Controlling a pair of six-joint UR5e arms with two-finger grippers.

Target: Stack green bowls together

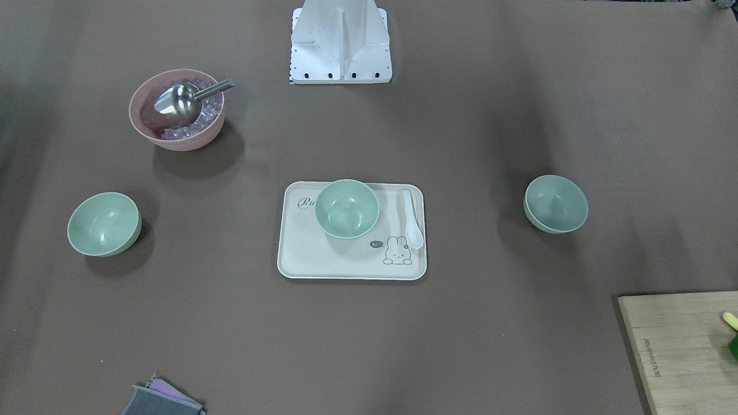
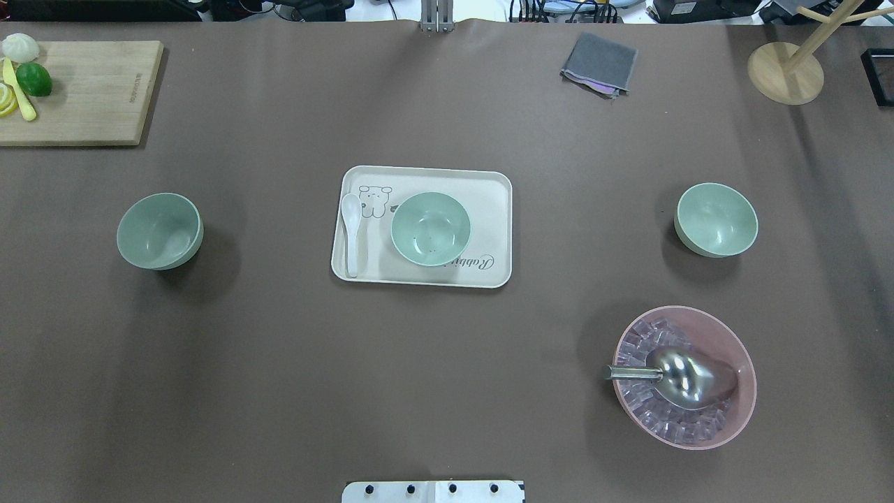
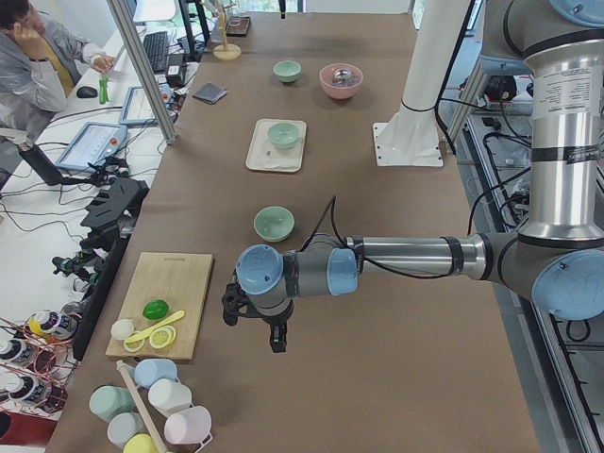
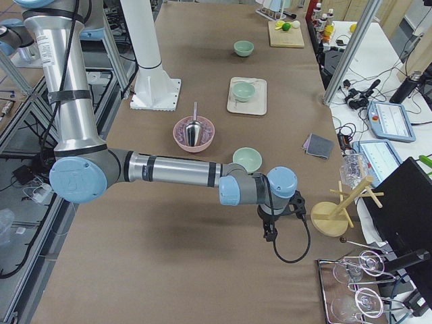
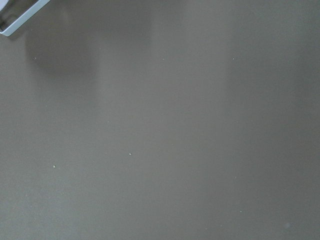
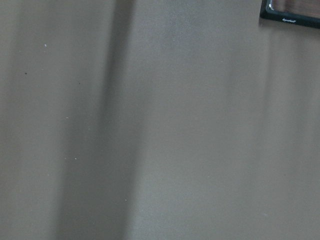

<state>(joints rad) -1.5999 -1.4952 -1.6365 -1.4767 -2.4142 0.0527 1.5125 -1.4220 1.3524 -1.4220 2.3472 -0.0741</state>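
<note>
Matte brown tabletop (image 2: 447, 384), three smooth round green bowls (image 2: 431, 229) (image 2: 160, 231) (image 2: 716, 220) apart, end effectors (image 3: 255, 330) (image 4: 273, 226) grip indiscernible.

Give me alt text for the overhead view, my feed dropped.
Three separate green bowls on a brown table: left bowl, right bowl, middle bowl on a cream tray beside a white spoon. Pink bowl with ice and metal scoop lower right; no arms visible.

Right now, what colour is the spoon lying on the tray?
White: the spoon shows best in the overhead exterior view.
</note>
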